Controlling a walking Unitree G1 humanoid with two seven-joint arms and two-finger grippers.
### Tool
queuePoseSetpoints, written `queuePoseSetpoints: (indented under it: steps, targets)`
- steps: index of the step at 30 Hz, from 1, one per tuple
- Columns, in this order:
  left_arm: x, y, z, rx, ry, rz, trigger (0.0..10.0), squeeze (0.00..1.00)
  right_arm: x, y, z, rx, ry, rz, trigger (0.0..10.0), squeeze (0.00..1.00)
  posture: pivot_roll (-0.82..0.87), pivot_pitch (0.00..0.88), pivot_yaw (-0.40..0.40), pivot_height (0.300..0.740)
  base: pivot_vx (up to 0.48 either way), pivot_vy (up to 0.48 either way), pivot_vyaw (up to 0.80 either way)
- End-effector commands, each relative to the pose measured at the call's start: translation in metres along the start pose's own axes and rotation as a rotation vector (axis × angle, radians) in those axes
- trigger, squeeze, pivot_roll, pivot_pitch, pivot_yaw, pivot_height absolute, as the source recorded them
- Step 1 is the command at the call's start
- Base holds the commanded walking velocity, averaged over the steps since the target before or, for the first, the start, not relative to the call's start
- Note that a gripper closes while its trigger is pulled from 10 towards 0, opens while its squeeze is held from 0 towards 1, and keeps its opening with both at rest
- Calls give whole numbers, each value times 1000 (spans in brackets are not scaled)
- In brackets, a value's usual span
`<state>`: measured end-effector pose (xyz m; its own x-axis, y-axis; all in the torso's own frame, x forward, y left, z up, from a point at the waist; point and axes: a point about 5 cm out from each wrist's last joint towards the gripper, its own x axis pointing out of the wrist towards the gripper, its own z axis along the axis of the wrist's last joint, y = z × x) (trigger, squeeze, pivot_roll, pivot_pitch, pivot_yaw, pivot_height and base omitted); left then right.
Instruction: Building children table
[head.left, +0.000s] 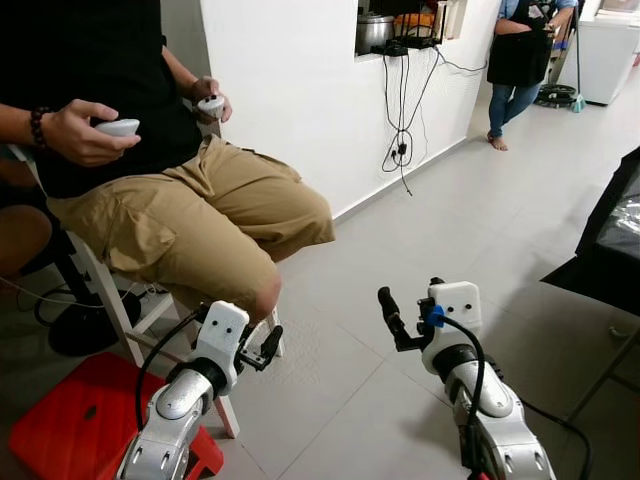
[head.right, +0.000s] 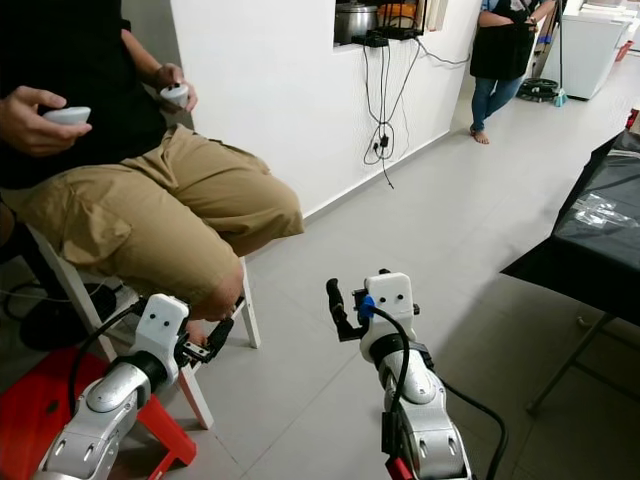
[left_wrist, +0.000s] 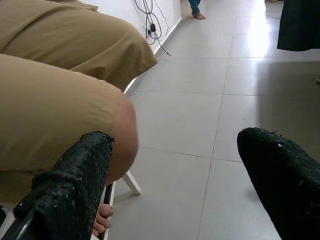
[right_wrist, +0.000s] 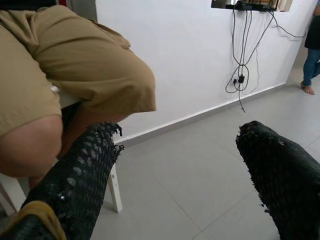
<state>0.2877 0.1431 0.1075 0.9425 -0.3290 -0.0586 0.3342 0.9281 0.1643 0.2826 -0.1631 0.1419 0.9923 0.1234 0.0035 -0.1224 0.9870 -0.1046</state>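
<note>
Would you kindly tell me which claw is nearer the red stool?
Left. The left claw hangs just above and beside the red stool; the right claw is off to the stool's right over bare floor.

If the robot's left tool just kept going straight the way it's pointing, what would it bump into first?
Probably the seated person's knee. The left tool is open and aimed just beside that knee, over the bare floor. Depth is hard to judge, so it might slip past.

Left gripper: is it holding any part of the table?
No. In its wrist view the left gripper has its two black fingers spread apart, with bare floor tiles between them.
</note>
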Motion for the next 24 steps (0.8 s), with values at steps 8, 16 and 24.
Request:
queuePoseSetpoints:
  steps: [8,16,24]
  targets:
    - [1,-2,-4,13,15,-5,10000,0,0,3,0,-65,-4,22,10000,0,4,0,-11,740,0,0,300]
    - [1,-2,-4,13,14,-6,10000,0,0,5,0,-55,-10,28,10000,0,4,0,-10,740,0,0,800]
    - [1,-2,-4,16,16,-4,10000,0,0,3,0,-19,-12,22,10000,0,2,0,-11,740,0,0,300]
